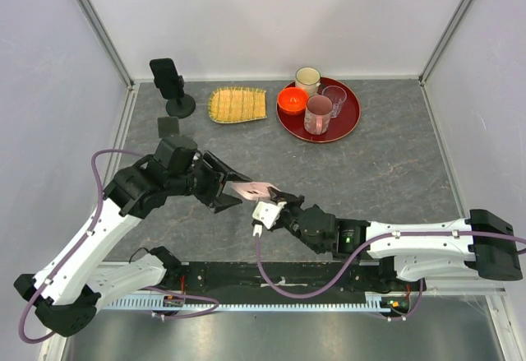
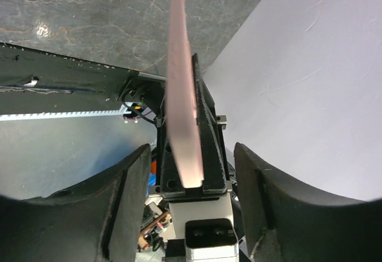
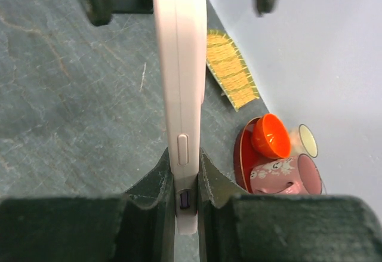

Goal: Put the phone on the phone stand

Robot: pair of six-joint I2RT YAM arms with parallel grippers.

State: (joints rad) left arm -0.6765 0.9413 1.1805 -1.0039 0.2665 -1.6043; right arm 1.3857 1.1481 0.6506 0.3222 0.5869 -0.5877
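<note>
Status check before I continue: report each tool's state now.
Left tool: open, fingers apart either side of the phone, not touching it.
Right tool: shut on the phone.

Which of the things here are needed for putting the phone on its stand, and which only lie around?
Needed: phone, gripped by the right gripper; phone stand.
Lying about: woven mat; red tray with orange bowl, white cup, pink mug, glass.

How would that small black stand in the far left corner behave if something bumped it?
The phone stand looks rigid, not floppy. Its holder plate sits high on a thin stem, so a push up there might tip it. The round disc base lies flat, so a low nudge would probably just slide it.
</note>
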